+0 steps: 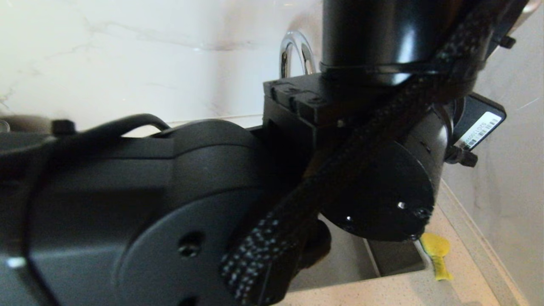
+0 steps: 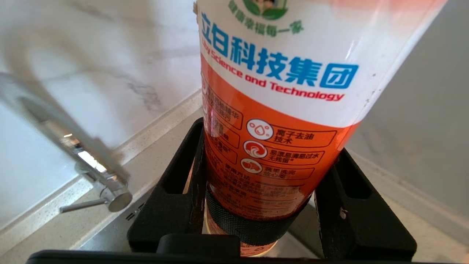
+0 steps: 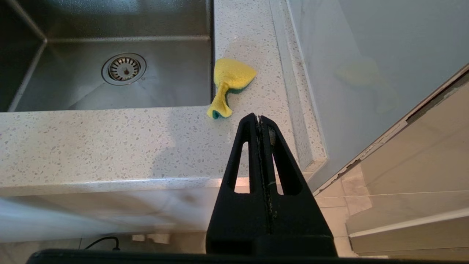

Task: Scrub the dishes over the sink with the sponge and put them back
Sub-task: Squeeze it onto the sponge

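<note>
My left gripper [image 2: 271,141] is shut on an orange and white detergent bottle [image 2: 278,84], one finger on each side of its lower body, near the chrome tap [image 2: 78,146]. In the head view my left arm [image 1: 178,204] fills most of the picture and hides that gripper. The yellow sponge [image 3: 230,82] with its green face lies crumpled on the speckled counter just past the sink's [image 3: 165,91] right rim, and also shows as the sponge [image 1: 437,255] in the head view. My right gripper [image 3: 258,118] hangs shut and empty before the counter's front edge. The dishes are out of view.
The round drain strainer [image 3: 124,68] sits in the steel basin floor. A wall [image 3: 366,55] rises close to the right of the sponge, with a raised counter lip [image 3: 293,91] along it. The tap's arch [image 1: 295,51] shows behind my left arm.
</note>
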